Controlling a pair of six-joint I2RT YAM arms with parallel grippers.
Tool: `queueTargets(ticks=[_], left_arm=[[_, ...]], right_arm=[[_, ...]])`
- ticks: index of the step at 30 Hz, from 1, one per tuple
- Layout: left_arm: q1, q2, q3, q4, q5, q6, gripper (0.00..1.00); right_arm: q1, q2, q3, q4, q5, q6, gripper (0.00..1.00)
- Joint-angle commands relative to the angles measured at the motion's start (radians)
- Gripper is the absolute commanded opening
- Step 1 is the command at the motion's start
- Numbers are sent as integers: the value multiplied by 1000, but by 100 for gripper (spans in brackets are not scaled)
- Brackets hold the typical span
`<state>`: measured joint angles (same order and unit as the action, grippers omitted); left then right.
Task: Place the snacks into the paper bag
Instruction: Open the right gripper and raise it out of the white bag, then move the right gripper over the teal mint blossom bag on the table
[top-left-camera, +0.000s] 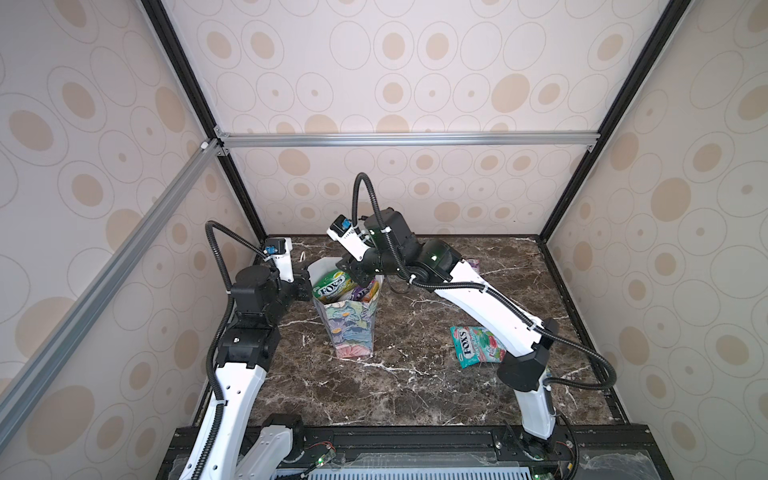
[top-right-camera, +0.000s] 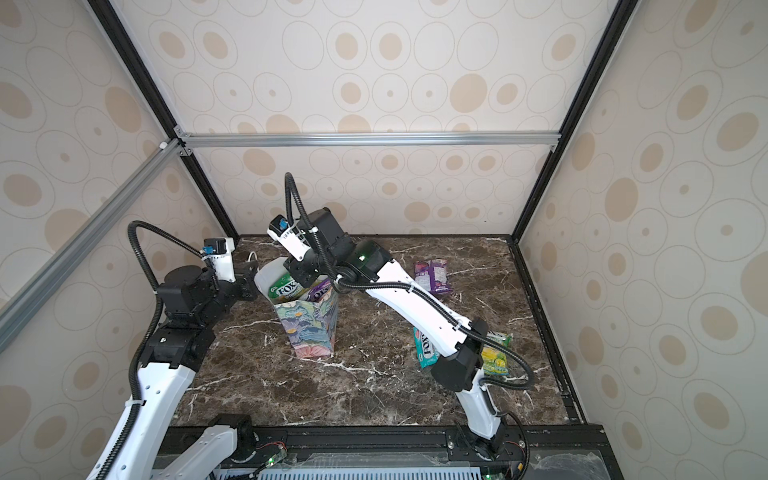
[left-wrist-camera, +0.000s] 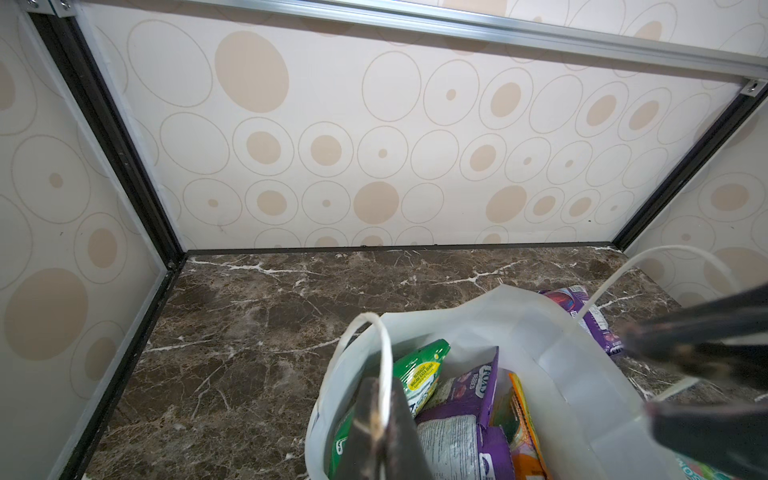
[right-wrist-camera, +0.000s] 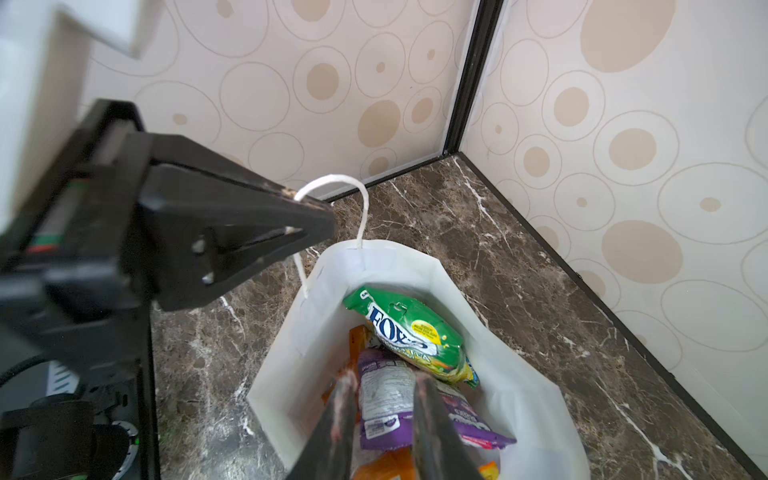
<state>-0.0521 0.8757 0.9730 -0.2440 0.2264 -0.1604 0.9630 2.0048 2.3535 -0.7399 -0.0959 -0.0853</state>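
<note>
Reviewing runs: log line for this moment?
left gripper: shut on handle | right gripper: open over bag | outside: teal packet, purple packet, yellow-green packet

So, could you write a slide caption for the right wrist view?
Left fingers pinch the handle of the paper bag; right fingers, open, hang over the packets inside.

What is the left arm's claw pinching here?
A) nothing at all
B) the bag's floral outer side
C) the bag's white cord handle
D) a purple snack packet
C: in the right wrist view the left gripper is closed on the white cord handle of the paper bag, with no packet between its fingers.
</note>
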Motion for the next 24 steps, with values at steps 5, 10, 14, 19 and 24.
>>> queueTargets(ticks=[5, 10, 14, 19, 24], left_arm=[[5, -12, 11, 21, 5, -7, 4], [5, -11, 9, 25, 11, -9, 4], [4, -15, 11, 18, 1, -6, 4], [5, -17, 7, 25, 4, -7, 4], [3, -10, 13, 20, 4, -7, 4]], right_arm=[[-1, -239, -255, 158, -17, 38, 27], [-1, -384, -454, 238, 55, 48, 28], [-2, -501, -670, 328, 110, 100, 28], [-8, -613, -824, 312, 209, 137, 28], [-15, -733, -957, 313, 306, 163, 28]])
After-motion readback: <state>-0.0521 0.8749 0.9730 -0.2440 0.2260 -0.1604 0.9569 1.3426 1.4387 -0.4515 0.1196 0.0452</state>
